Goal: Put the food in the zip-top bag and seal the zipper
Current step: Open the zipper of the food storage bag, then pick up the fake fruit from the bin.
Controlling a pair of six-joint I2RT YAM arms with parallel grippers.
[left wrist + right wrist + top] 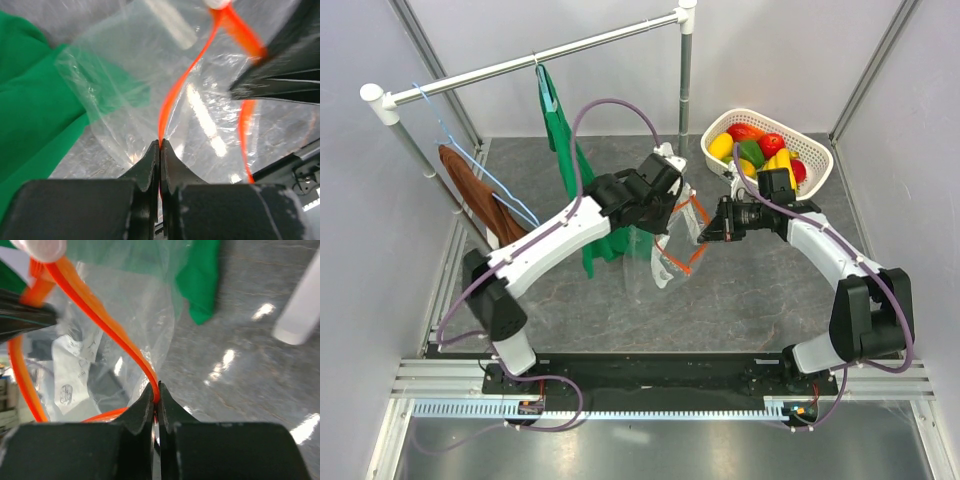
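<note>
The clear zip-top bag (660, 255) hangs above the table between both arms, its mouth held apart. Its orange-red zipper (692, 215) loops open at the top. My left gripper (677, 205) is shut on one side of the zipper (172, 97); the bag (125, 75) hangs beyond its tips. My right gripper (703, 233) is shut on the other side of the zipper (107, 325), with the bag's white label (75, 370) seen through the plastic. The food (760, 152), yellow, red and green toy pieces, lies in the white basket at the back right.
The white mesh basket (815, 150) stands at the back right. A green cloth (570, 160) hangs from a white rail (520, 65) behind the left arm. A brown cloth (470, 195) hangs at the left. A white post (300, 305) stands near the right gripper.
</note>
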